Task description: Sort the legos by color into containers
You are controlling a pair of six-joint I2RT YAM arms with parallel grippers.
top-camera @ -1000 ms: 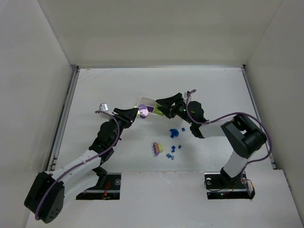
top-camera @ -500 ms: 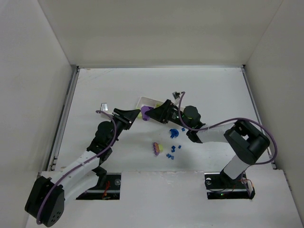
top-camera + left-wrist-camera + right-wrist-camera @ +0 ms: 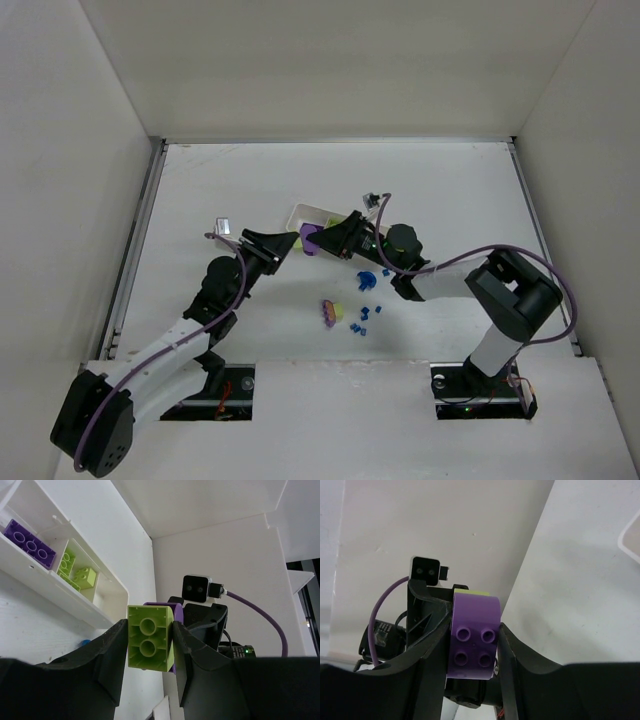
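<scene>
From above, the right claw [image 3: 326, 238] has swung in from the right over the last second and now meets the left claw [image 3: 289, 243] just in front of the tray [image 3: 300, 212], a purple brick [image 3: 309, 239] between them; in the last half-second hardly anything has shifted, so the two look locked in a shared hold rather than travelling; the blue pieces [image 3: 365, 278] and a loose pair [image 3: 330, 311] of purple and green lie unmoved on the table nearer the bases. In the left wrist view, the left claw is closed narrowly on a green brick [image 3: 149, 637], both fingers flat against its sides, with the purple brick stuck to its far face and the right claw behind that; the tray at upper left already has a stored purple [image 3: 30, 542] in one compartment and stored greens [image 3: 75, 571] in the next. In the right wrist view, the right claw is clamped just as narrowly on the purple brick, studs facing the camera, a sliver of green showing past its top edge, so the two bricks are not yet apart. My reading is that the change amounts to the second grip being taken; the joined pair is now held from both ends, raised beside the tray, ready to be pulled or twisted apart before each half goes to its own colour.
</scene>
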